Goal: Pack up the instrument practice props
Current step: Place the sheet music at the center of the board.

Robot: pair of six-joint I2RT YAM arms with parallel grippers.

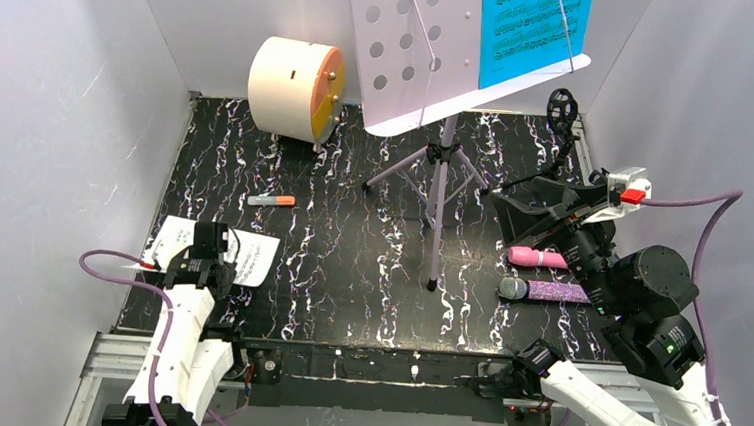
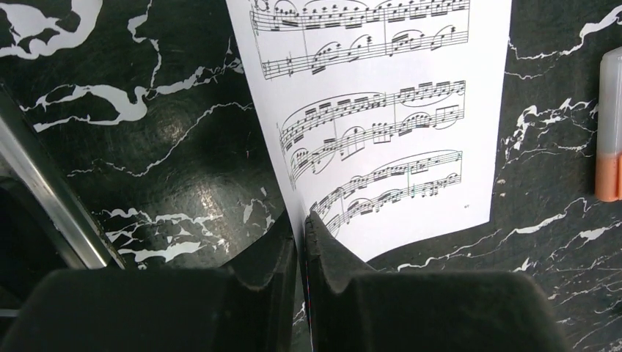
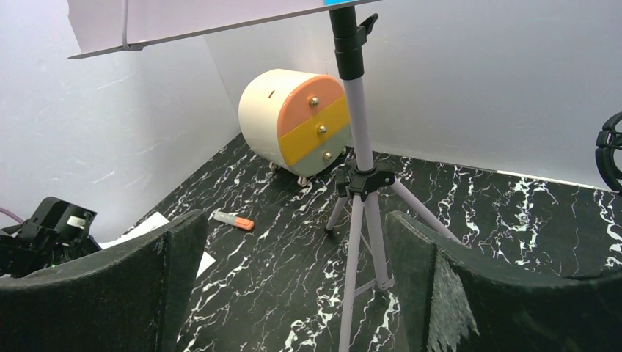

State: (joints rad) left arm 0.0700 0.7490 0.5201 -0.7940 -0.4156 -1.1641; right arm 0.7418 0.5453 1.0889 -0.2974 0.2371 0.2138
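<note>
A white sheet-music page (image 2: 381, 110) lies on the marbled table at the near left, and my left gripper (image 2: 301, 227) is shut on its near edge, the jaws a sliver apart. From above, that left gripper (image 1: 208, 246) sits over the page (image 1: 250, 254). The lilac music rack (image 1: 414, 55) stands on tripod legs (image 3: 359, 191) mid-table, with a blue page (image 1: 531, 28) on it. A pink microphone (image 1: 537, 256) and a glittery purple microphone (image 1: 548, 291) lie at the right. My right gripper (image 1: 505, 214) hovers open above them, facing the rack legs, nothing between its fingers (image 3: 293, 242). A thin black mic tripod (image 1: 563, 121) stands at the back right.
A cream drum-shaped box with an orange face (image 1: 296, 89) stands at the back left. A small orange marker (image 1: 272, 201) lies left of the rack legs. White walls close in the table on three sides.
</note>
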